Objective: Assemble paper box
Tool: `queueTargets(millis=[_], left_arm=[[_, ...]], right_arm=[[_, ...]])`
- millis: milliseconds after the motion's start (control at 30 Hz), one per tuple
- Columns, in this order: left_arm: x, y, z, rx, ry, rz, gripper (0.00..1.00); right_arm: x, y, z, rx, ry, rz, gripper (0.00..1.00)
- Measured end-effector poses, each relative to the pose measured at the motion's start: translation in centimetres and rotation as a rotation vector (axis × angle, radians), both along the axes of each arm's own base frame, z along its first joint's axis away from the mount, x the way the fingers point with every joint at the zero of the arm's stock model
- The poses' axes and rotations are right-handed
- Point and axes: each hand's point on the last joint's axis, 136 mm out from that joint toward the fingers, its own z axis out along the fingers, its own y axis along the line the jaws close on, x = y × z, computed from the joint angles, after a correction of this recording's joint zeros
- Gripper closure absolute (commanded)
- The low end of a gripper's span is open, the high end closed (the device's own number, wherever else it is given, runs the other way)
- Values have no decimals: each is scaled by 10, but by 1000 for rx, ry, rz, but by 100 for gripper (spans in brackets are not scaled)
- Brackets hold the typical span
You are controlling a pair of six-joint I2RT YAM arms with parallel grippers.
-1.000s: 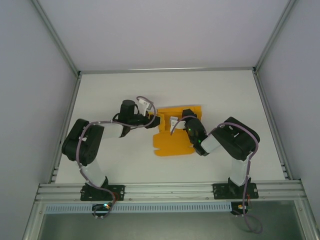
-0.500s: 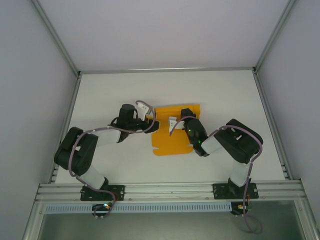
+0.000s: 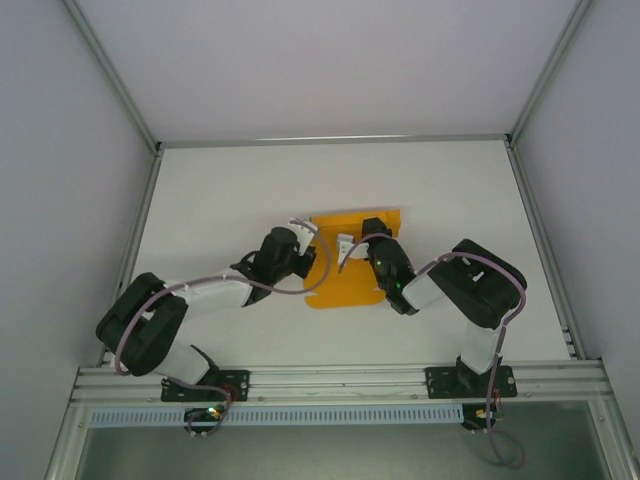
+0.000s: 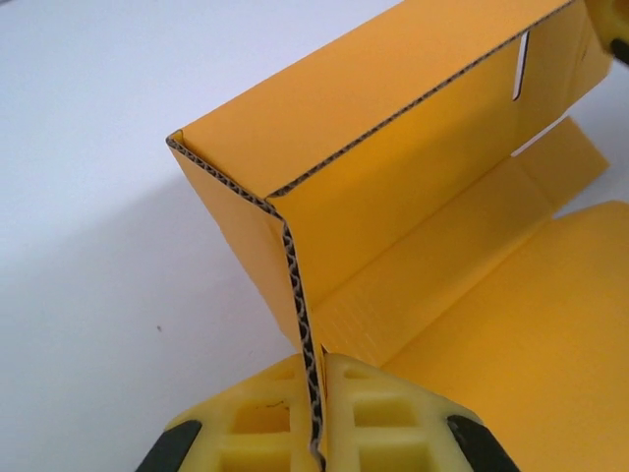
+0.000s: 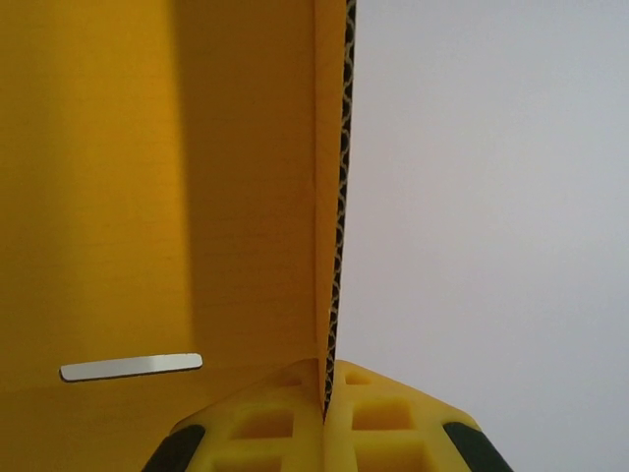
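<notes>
Lying near the middle of the white table (image 3: 200, 190), the paper box (image 3: 345, 285) is a half-folded sheet of orange-yellow corrugated card; from overhead its flat part spreads toward 6 o'clock, with a rounded lobe at the 7 o'clock corner, while a raised wall (image 3: 355, 217) runs along its 12 o'clock edge; the left gripper (image 3: 308, 245) reaches in from 8 o'clock and meets the card on its 9 o'clock side; the right gripper (image 3: 368, 232) comes in from 4 o'clock and sits over the card's 12 o'clock end; seen from the left wrist, the yellow pads (image 4: 265, 423) are pressed together on the bare fluted edge of an upright side flap (image 4: 254, 236), so this gripper is clamped narrow on the paper box; from the pads the flap's edge climbs to a corner at 11 o'clock, where it joins the long wall running off toward 2 o'clock; a thin slot (image 4: 518, 64) is cut through that wall near 1 o'clock; the open corner enclosed by flap and wall holds a folded-down strip along the wall's foot and the box's own floor panel (image 4: 550, 315), which spreads toward 4 o'clock; seen from the right wrist, that gripper's pads likewise pinch a fluted card edge rising straight to 12 o'clock, jaws drawn tight on the paper box; an orange panel (image 5: 147, 177) stands on the 9 o'clock side of that edge, with a pale slit at 8 o'clock, and bare table lies on the 3 o'clock side.
</notes>
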Motion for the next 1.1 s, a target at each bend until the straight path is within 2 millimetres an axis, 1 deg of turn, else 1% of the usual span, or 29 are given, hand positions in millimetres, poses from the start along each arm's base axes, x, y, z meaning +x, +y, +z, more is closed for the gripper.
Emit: queueTargets(millis=[100,200,333,467,533,567,667,733,767,800,833,867,900,1000,1067,1100], left_arm=[[-2,-3,-8,49,-55,18,100],[-8,-4,-16,75,-90,20,100],[-12,-1,-18,61,-118,26,100],[-12,-1,-18,54,-125,29,99],[-12,0,-18,55,-125,32,84],[-12,0,-18,57,-122,34,74],[-17,2,-25,77,-81,18,64],[-21,5,-22,72,-57,9,43],[-22,7,-17,58,-53,10,38],[-22,9,-10,39,-52,14,31],[-21,11,0,13,-57,19,19],[-21,13,12,-16,-66,26,4],[-21,16,24,-45,-75,35,0],[-20,30,58,-125,-111,76,0],[-16,47,76,-170,-125,131,0],[-12,59,80,-188,-122,173,0]], right_arm=[[-6,-1,-5,-12,11,-9,100],[-16,-3,-13,-29,27,-19,100],[-23,-1,-13,-18,21,-29,100],[-24,-1,-14,-2,23,-39,100],[-24,-1,-14,4,20,-42,100],[-24,-1,-15,4,19,-43,100],[-25,2,-16,3,23,-34,100],[-26,4,-19,-6,35,-25,100],[-27,5,-19,-7,37,-21,100],[-27,5,-20,-8,38,-20,100],[-27,5,-20,-8,38,-19,100],[-27,5,-20,-8,39,-18,100],[-27,5,-20,-8,39,-18,100],[-27,5,-20,-9,39,-17,100],[-27,5,-20,-9,39,-17,100],[-27,5,-20,-9,39,-17,100]])
